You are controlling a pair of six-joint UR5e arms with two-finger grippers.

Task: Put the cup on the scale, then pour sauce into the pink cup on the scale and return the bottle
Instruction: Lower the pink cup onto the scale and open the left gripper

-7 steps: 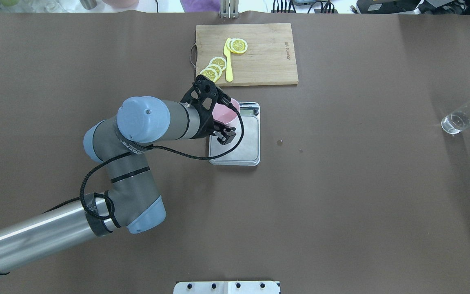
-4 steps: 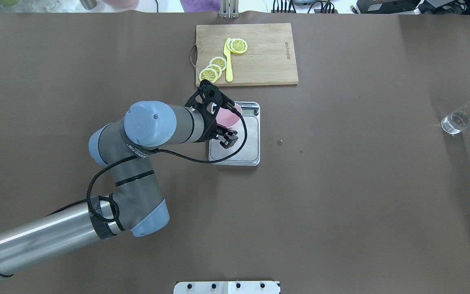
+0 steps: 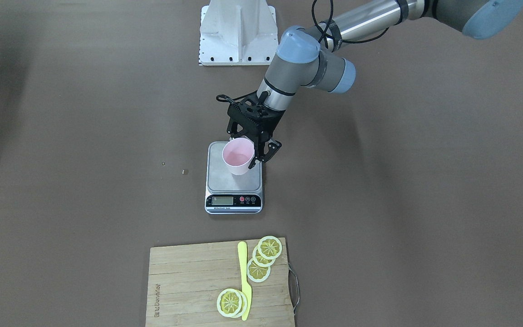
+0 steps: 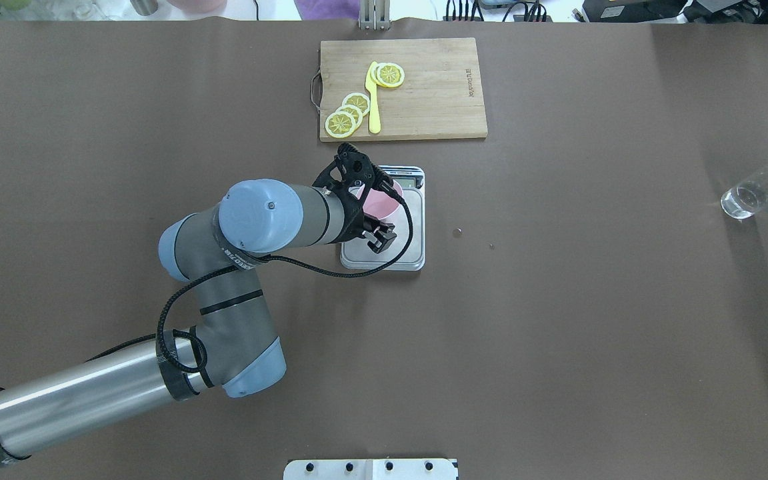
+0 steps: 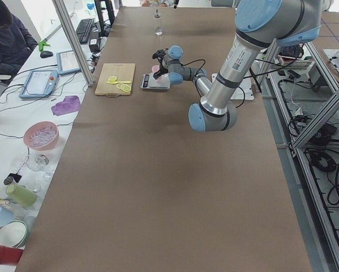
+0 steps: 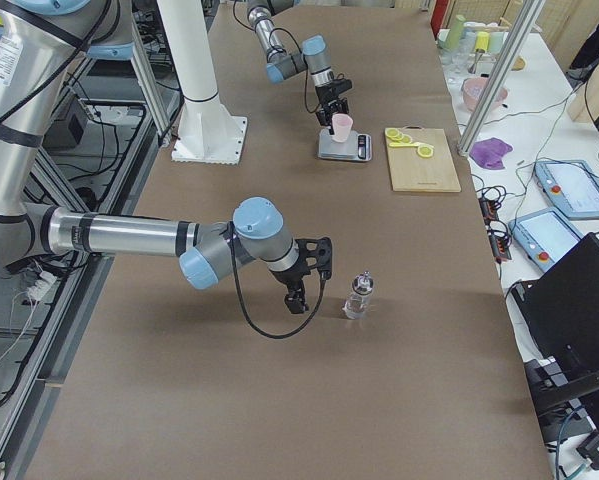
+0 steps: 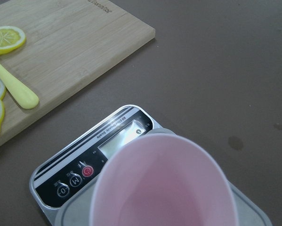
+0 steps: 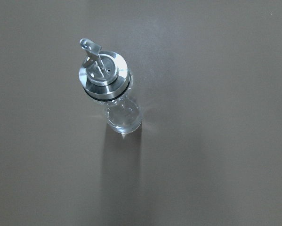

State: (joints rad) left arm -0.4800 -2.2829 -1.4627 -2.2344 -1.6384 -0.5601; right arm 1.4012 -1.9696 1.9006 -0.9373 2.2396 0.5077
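Observation:
My left gripper (image 3: 249,154) is shut on the pale pink cup (image 3: 238,156) and holds it upright over the steel platform of the scale (image 3: 234,184). I cannot tell whether the cup's base touches the platform. In the overhead view the cup (image 4: 382,200) sits over the scale's (image 4: 412,230) far part. The left wrist view shows the cup's rim (image 7: 164,188) above the scale's black panel (image 7: 79,172). The clear glass bottle (image 4: 757,190) with a silver spout stands far right. My right gripper (image 6: 301,290) hovers beside the bottle (image 6: 357,297); it is open. The bottle also shows in the right wrist view (image 8: 108,89).
A wooden cutting board (image 4: 431,87) with lemon slices (image 4: 347,113) and a yellow knife (image 4: 373,100) lies just beyond the scale. Two small specks (image 4: 457,232) lie on the brown table right of the scale. The robot's base plate (image 3: 237,34) is at the near edge.
My left arm has carried the cup a little right and toward the robot, further over the scale's platform. The bottle has not moved.

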